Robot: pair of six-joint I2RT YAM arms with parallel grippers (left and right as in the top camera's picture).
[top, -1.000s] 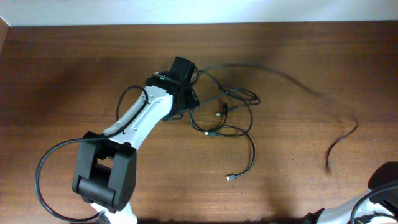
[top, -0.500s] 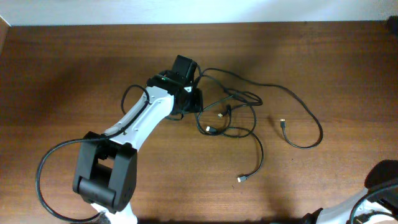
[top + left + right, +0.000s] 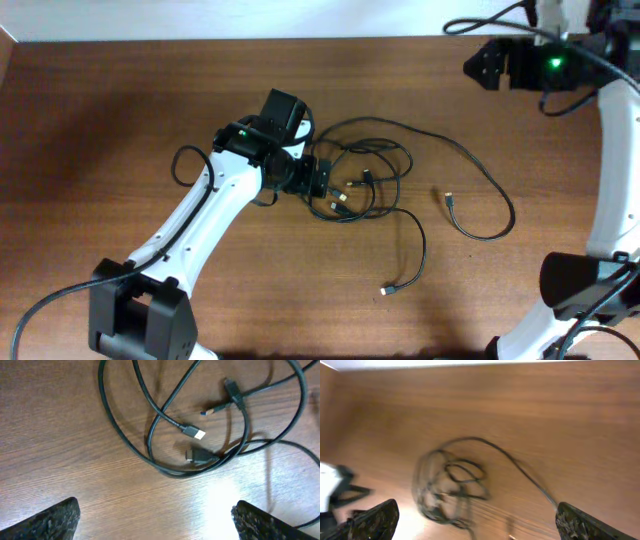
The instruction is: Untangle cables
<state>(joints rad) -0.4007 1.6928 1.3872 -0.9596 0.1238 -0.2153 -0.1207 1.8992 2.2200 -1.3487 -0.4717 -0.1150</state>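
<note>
1. The cables lie in a loose tangle at the middle of my overhead view, on the table.
2. One strand leaves the tangle to the right, curls into a loop and ends at a small plug. Another drops toward the lower middle and ends at a second plug.
3. My left gripper sits at the tangle's left edge, just beside the nearest loops.
4. On the left wrist view its fingers show in the two lower corners. They are spread wide, with only bare wood between them, so it grips nothing. The loops lie higher in that frame, with a silver-tipped plug near the centre.
5. My right gripper is in the upper right of the overhead view, well apart from the cables.
6. The right wrist view is blurred, but the fingers again sit in the lower corners, wide apart and empty. The tangle is a smear left of centre.
</note>
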